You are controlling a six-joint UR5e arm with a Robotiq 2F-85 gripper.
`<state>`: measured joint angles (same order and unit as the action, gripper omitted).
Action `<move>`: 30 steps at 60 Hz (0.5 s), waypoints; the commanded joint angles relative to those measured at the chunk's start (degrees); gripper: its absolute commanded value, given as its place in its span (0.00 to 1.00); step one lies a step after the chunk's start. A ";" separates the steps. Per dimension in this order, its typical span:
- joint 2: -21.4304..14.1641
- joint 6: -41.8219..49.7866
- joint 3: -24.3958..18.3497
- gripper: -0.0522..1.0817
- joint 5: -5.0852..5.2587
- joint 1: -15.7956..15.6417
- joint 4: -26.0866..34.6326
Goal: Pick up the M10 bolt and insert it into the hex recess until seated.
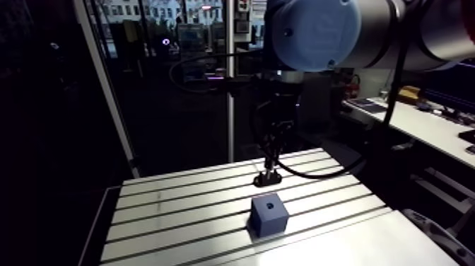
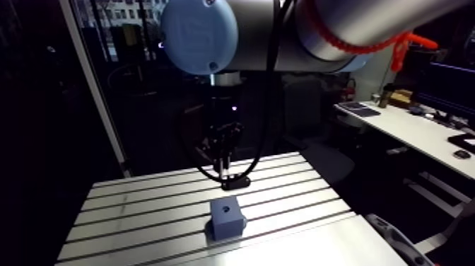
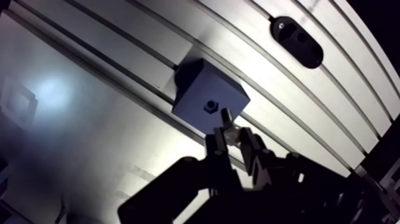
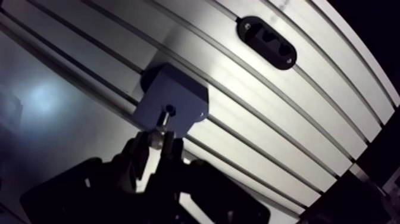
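1. Plainly, the gripper (image 3: 229, 136) was clenched on the M10 bolt (image 3: 227, 124), whose pale shank stuck out from between the two fingers (image 3: 213, 146).
2. The blue block (image 3: 199, 86) sat just ahead of the gripper, and the hex recess (image 3: 209, 106) in its top face showed as a small dark hole.
3. The bolt's free end pointed toward that recess and lay just short of it. Its height above the block could not be told.
4. A dark oval holder (image 3: 296, 42) lay well ahead of the gripper, beyond the block, on the slotted table (image 3: 333, 107).
5. In the arm view the gripper hung down over the table on the far side of the block.
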<state>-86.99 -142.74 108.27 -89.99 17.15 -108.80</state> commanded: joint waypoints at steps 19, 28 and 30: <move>0.96 0.22 3.38 0.99 -0.40 0.08 -3.35; 1.58 0.31 3.66 0.99 -0.49 0.08 -3.99; 1.60 0.23 3.66 0.99 -0.49 0.08 -4.01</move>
<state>-86.07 -142.49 111.51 -90.40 17.21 -111.77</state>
